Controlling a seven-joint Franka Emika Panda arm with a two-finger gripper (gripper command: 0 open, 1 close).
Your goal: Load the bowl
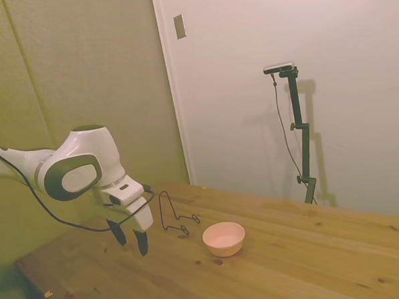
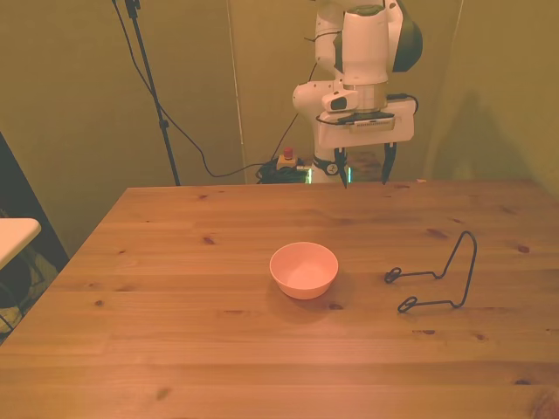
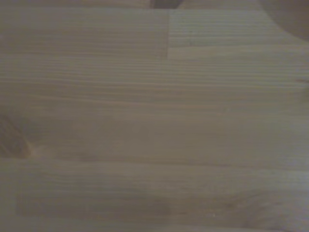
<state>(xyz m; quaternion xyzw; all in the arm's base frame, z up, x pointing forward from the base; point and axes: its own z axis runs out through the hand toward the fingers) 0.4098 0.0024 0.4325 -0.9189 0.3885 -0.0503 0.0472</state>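
The small pale pink bowl (image 1: 223, 238) (image 2: 303, 269) stands upright and empty on the wooden table (image 2: 175, 288), near its middle. My gripper (image 1: 129, 239) (image 2: 364, 168) hovers just above the table close to the robot's side, well apart from the bowl. Its two dark fingers are spread open with nothing between them. The wrist view holds blurred bare wood (image 3: 154, 125) and, at its top right corner, the bowl's edge.
A thin black wire stand (image 1: 175, 216) (image 2: 441, 275) rests on the table, on the front view's right of the bowl, between gripper and bowl in the side view. A pale object's edge (image 2: 13, 234) shows at the front view's left.
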